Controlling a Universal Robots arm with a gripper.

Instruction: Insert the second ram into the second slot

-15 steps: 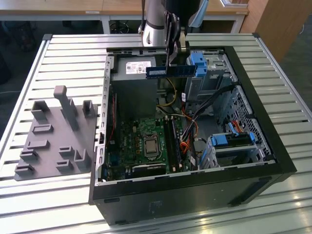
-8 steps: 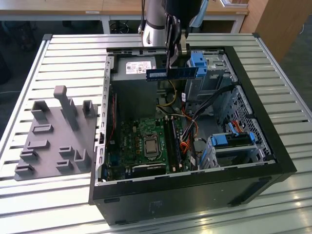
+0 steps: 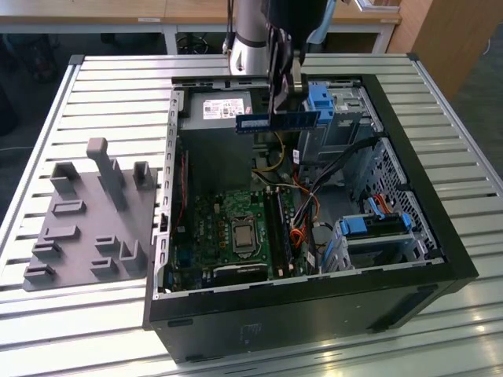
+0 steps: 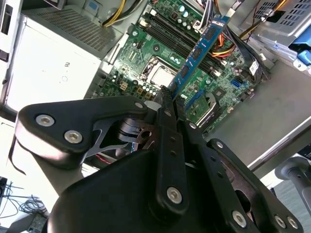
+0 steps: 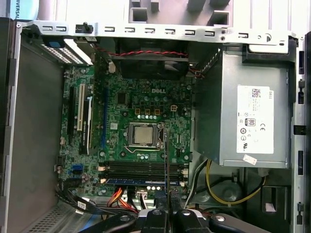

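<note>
My gripper (image 3: pixel 284 108) is shut on the second ram (image 3: pixel 279 122), a long thin blue board held level and on edge, high above the open computer case (image 3: pixel 314 302). In the second wrist view the ram (image 4: pixel 201 46) sticks out from between the gripper (image 4: pixel 166 99) fingers over the motherboard. Seen from the first wrist view, it is a thin edge-on line (image 5: pixel 165 155) crossing the memory slots (image 5: pixel 141 170), with the gripper (image 5: pixel 165 208) behind it. The dark slots (image 3: pixel 277 224) lie beside the processor socket (image 3: pixel 241 233). A blue strip (image 5: pixel 138 180) sits in one slot.
A silver power supply (image 5: pixel 252 121) fills one end of the case. Blue drive brackets (image 3: pixel 322 100) (image 3: pixel 377 226) and loose cables (image 3: pixel 302 212) stand at the exterior view's right. On the slatted table at that view's left is a grey fixture block (image 3: pixel 90 216).
</note>
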